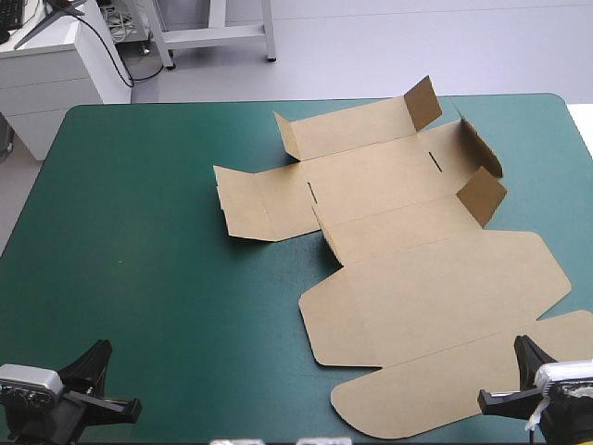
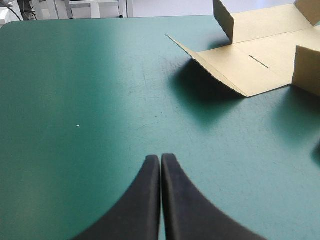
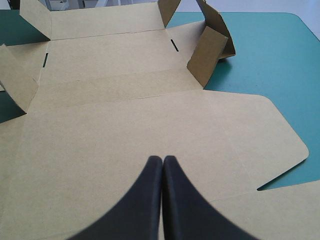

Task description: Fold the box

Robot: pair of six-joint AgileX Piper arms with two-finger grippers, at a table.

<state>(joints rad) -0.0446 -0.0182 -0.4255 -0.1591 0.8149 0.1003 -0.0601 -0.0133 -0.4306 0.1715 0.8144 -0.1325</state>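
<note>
Across the right half of the table point(image 1: 306, 100), in the high view, the brown box point(image 1: 417, 278) lies as an unfolded cut sheet, reaching from close to the far edge down to the near-right corner. Its 2 large rounded panels lie flat toward the near edge. At the far end 5 small flaps point(image 1: 424, 102) stand tilted up, 3 toward the right edge and 2 on the sheet's left side. The left gripper point(image 1: 100, 349) sits by the near-left corner over the bare teal-green cover point(image 1: 139, 260), well apart from the box. The right gripper point(image 1: 524, 349) sits by the near-right corner, above the nearest rounded panel.

From the left wrist, the 2 black fingers point(image 2: 142, 200) are pressed together into 1 pointed arch and grasp nothing. Only cover lies under and just ahead of them. The box point(image 2: 250, 65) is farther off, ahead and toward the table's right edge, and its side panel is raised a little, casting a dark shadow on the cover.

From the right wrist, the 2 black fingers point(image 3: 145, 200) are likewise clenched together with nothing between them. They hover over a flat brown panel point(image 3: 125, 130), and the tips do not touch it. Ahead of them the sheet runs on to the upright flaps near the far edge.
</note>
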